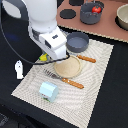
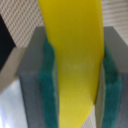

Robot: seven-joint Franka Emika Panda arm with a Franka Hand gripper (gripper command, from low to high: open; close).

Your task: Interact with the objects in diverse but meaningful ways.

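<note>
In the wrist view a yellow banana [image 2: 75,55] fills the picture, clamped between my two green pads [image 2: 50,90], so my gripper [image 2: 76,85] is shut on it. In the exterior view the gripper [image 1: 49,56] hangs low over the striped mat, just beside the tan plate [image 1: 68,66], with a bit of the yellow banana [image 1: 43,58] showing under it. An orange-handled fork [image 1: 64,80] lies in front of the plate and an orange-handled knife [image 1: 85,58] behind it. The grey bowl [image 1: 77,41] stands at the mat's far edge. A pale blue carton [image 1: 48,91] sits near the front. The white shaker bottle [image 1: 19,69] is off the mat at the exterior view's left.
On a brown board at the back stands a dark pot [image 1: 92,14] with the red tomato [image 1: 95,9] in it. A beige bowl [image 1: 123,17] is at the exterior view's far right. The arm's white body and a black cable hang over the exterior view's left.
</note>
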